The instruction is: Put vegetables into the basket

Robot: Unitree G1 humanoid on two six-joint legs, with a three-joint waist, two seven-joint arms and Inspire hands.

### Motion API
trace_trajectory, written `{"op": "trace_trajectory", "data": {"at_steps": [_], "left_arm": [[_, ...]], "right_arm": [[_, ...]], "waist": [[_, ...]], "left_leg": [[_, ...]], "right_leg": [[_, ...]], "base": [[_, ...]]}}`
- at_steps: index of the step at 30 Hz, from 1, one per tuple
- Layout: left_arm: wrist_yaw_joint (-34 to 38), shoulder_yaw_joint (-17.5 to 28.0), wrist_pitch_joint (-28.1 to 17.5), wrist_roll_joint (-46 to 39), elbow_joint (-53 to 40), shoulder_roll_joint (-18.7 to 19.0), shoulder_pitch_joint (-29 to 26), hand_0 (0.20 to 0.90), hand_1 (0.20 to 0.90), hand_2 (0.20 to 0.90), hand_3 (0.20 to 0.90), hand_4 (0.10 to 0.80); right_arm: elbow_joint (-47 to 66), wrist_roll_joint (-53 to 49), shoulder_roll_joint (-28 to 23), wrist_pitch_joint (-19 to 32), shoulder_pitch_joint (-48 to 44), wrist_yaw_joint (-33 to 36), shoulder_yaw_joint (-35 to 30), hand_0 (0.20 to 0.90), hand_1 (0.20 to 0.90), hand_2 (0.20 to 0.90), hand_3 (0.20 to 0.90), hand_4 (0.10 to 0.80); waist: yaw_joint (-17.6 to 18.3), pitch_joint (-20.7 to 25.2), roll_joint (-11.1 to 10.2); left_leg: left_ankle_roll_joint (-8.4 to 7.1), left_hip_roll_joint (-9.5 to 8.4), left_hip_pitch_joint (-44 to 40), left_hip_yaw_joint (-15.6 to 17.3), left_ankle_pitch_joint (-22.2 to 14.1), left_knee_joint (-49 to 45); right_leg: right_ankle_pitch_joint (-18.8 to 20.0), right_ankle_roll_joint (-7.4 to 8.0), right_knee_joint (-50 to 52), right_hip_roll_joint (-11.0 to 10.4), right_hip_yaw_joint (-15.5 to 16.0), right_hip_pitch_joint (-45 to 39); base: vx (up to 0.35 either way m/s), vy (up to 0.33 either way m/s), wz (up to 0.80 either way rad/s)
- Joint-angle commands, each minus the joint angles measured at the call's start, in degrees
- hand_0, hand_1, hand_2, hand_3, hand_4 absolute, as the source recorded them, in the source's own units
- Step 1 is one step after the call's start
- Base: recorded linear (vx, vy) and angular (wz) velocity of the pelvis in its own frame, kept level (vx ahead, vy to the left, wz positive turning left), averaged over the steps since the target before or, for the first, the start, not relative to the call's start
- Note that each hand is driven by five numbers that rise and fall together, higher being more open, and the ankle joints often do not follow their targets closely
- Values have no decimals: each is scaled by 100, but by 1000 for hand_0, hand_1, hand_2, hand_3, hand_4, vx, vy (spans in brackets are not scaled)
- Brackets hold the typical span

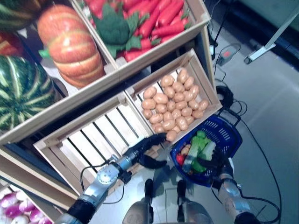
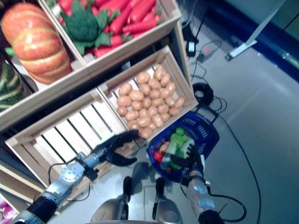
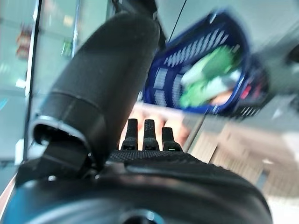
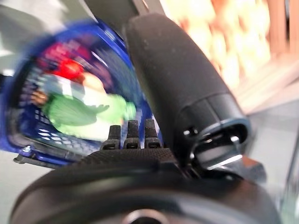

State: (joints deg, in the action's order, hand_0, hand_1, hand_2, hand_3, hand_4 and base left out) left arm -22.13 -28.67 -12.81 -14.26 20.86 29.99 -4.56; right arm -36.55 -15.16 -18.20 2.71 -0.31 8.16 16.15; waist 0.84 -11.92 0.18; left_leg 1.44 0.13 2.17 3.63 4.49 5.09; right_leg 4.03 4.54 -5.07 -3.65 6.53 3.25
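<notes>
Two wooden crates sit on the lower tier of the stand. One crate on the robot's left has only bare slats showing; the other crate beside it is full of potatoes.

Upper tier: orange pumpkin, striped green watermelon, and a bin w/ red carrots plus a broccoli on top of them. Purple-white veg shows at the lower left corner, type unclear.

Blue basket hangs over the floor just below the potato crate's front corner, tilted toward the robot. Inside it: green leafy veg, something red, and a pale item, all bunched at the near end.

Right hand is at the basket's near rim; fingers are straight and open, not curled round the rim or handle. Its wrist view shows the thumb in front of the basket w/ the green and red contents past it.

Left hand is stretched toward the front edge of the potato crate, fingers extended and thumb spread apart below them, nothing in its grasp. Fingertips are near the front-most potatoes, contact can't be told. The left wrist view shows straight fingers w/ potatoes past them and the basket further off.
</notes>
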Motion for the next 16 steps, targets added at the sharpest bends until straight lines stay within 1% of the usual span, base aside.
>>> {"op": "trace_trajectory", "data": {"at_steps": [1,2,3,4,6,8,11,13,14,16], "left_arm": [[-245,-361,-271,480,467,-188,-127,900,900,900,900,800],[-94,-482,-240,748,900,-257,-218,900,900,900,900,800],[54,-502,-219,882,1254,-360,-263,900,900,900,900,800],[185,-504,-145,917,1412,-415,-286,900,900,900,900,800],[577,-292,-37,1315,2378,-754,-286,900,900,900,900,800],[934,-187,-8,1587,2872,-910,-242,900,900,900,900,800],[1607,122,275,1826,3750,-1209,-139,900,900,900,900,800],[1945,225,476,2060,4003,-1309,-107,900,900,900,900,800],[2233,296,595,2086,4291,-1394,-71,900,900,900,900,800],[2403,446,763,2070,4542,-1533,-39,900,900,900,900,800]], "right_arm": [[-287,634,-405,-59,164,-826,347,900,900,900,900,800],[-625,608,-384,-120,126,-944,455,900,900,900,900,800],[-910,579,-332,-176,98,-1006,490,900,900,900,900,800],[-1063,570,-295,-209,86,-1034,501,900,900,900,900,800],[-1750,413,-61,-224,113,-1105,451,900,900,900,900,800],[-2033,327,96,-268,131,-1060,337,900,900,900,900,800],[-2474,277,291,-334,115,-895,166,900,900,900,900,800],[-2567,356,357,-448,109,-816,110,900,900,900,900,800],[-2769,491,423,-431,93,-712,78,900,900,900,900,800],[-2930,592,484,-433,60,-559,66,900,900,900,900,800]], "waist": [[47,697,-65],[69,749,-75],[82,777,-79],[90,786,-78],[109,818,-87],[117,836,-86],[109,873,-85],[108,882,-94],[94,888,-102],[70,893,-112]], "left_leg": [[-269,141,154,88,-64,-58],[-275,147,92,112,-92,-70],[-278,150,29,135,-120,-74],[-279,155,-7,149,-136,-77],[-278,186,-163,203,-201,-76],[-277,200,-224,222,-219,-69],[-271,207,-318,220,-248,-41],[-271,218,-343,228,-255,-46],[-277,229,-364,227,-262,-60],[-265,231,-404,218,-286,-66]], "right_leg": [[176,130,243,-200,42,55],[155,135,249,-203,22,6],[136,136,245,-201,3,-43],[126,134,240,-200,-12,-71],[90,139,218,-224,-10,-204],[80,143,204,-229,-27,-260],[66,147,171,-236,-27,-344],[59,142,178,-236,-30,-359],[45,139,190,-240,-25,-382],[18,125,197,-241,-12,-426]], "base": [[123,16,-7],[157,19,-11],[141,19,-10],[138,19,-11],[138,21,-20],[97,24,-13],[79,25,-17],[57,6,-15],[57,-3,2],[53,-6,2]]}}
